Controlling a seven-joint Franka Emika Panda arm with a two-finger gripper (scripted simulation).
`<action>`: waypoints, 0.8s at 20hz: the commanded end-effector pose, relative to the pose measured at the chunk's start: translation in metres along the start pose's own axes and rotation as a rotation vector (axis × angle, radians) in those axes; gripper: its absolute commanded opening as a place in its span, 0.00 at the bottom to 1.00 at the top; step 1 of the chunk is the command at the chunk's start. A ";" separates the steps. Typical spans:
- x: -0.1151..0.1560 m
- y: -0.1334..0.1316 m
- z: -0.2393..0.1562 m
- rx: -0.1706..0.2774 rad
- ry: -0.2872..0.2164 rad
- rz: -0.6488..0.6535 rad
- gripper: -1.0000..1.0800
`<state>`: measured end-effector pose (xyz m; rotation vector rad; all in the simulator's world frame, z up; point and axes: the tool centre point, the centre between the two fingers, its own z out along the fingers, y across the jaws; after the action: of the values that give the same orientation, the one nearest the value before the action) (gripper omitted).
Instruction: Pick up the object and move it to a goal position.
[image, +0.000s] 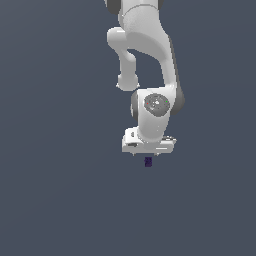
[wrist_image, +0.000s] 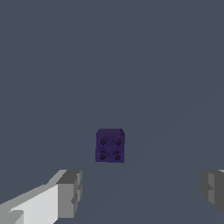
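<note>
Against a plain slate-grey background in the exterior view, the white Panda arm is reaching down from the top edge, its wrist pointing downward. Just below the gripper the tiny dark purple block is showing, close under the white hand (whether anything is touching it cannot be told from here, and the fingers themselves are hard to make out).

Turning to the wrist view, the block is sitting on the grey surface with four round studs on the face turned toward the camera. The gripper is standing wide open: one grey fingertip and the other are spread well apart, both clear of the block, and nothing is lying between them.
</note>
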<state>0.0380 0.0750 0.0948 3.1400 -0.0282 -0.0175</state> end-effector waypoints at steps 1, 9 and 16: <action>0.006 -0.010 0.010 0.001 0.005 0.008 0.96; 0.011 -0.023 0.023 0.002 0.011 0.017 0.96; 0.010 -0.022 0.035 0.002 0.010 0.015 0.96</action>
<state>0.0491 0.0970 0.0650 3.1413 -0.0523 -0.0004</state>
